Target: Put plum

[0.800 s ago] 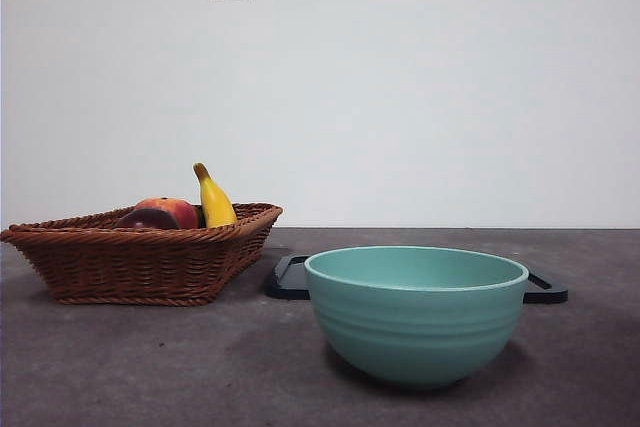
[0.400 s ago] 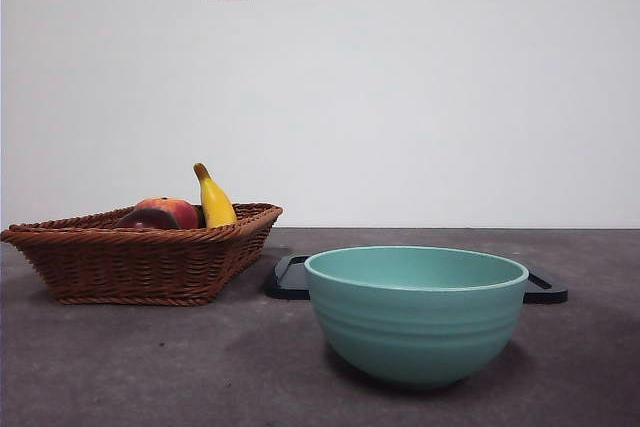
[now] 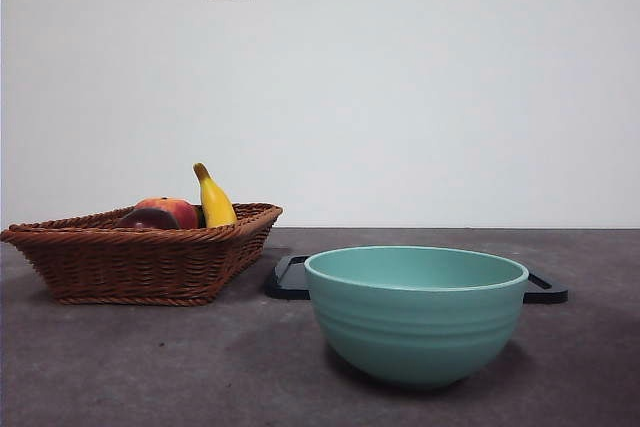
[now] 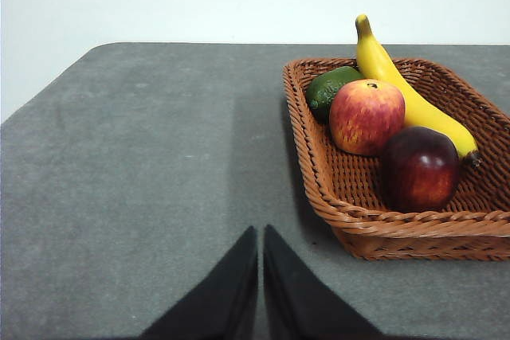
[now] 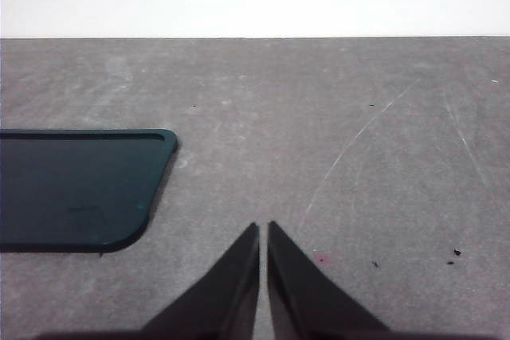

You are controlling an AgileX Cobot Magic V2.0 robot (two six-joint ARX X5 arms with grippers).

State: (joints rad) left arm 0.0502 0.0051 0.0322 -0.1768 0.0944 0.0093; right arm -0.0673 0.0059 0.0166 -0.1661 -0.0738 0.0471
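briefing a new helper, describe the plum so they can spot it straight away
Look in the brown wicker basket. The plum lies in it beside the red-and-yellow apple-like fruit and against the banana. It is the one round, glossy, dark maroon fruit, darker than its red neighbour and the green fruit.

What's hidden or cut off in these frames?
- Front view: the plum shows only as a sliver; the basket rim hides the rest. The lime is mostly hidden here.
- Front view: the bowl covers most of the dark tray.
- Right wrist view: the tray is cut off by the picture edge.
- Left wrist view: the basket's side is cut off by the edge.
- Neither arm shows in the front view.
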